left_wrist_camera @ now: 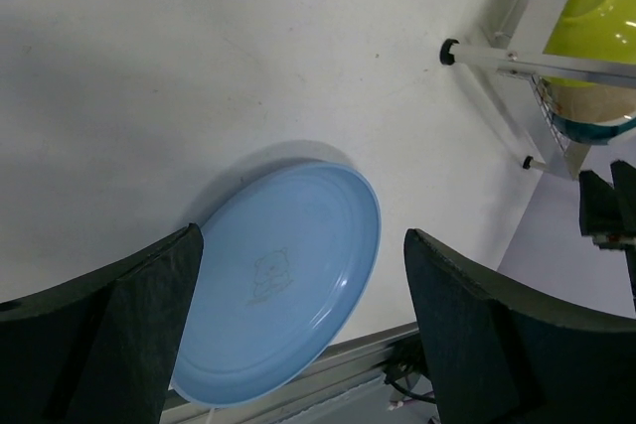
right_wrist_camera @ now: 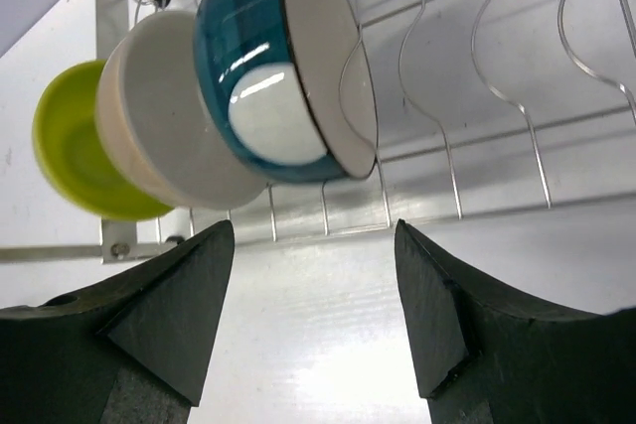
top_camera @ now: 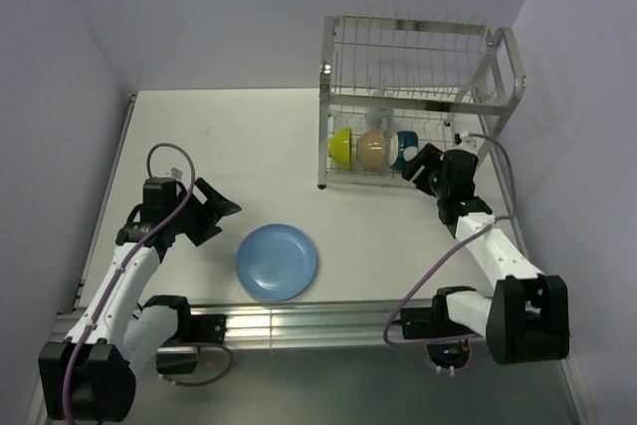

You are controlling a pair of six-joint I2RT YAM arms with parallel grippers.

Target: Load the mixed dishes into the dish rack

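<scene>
Dish rack (top_camera: 418, 97) stands at the far right of the table (top_camera: 249, 136), and its lower tier is already busy: lime-green bowl (top_camera: 341, 148), cream bowl (top_camera: 372, 150) and dark bowl (top_camera: 402, 149) stand on edge side by side in the wire slots, packed close together. Right end effector (top_camera: 413, 168) sits just in front of that dark bowl, jaws spread, gripping nothing. Over on the left, the big blue plate (top_camera: 277, 262) lies flat on the table near the front edge, well apart from the rack. Left end effector (top_camera: 224, 223) hangs just beside the plate's left rim, jaws wide apart and empty, with the plate framed between its fingers in the wrist view.
</scene>
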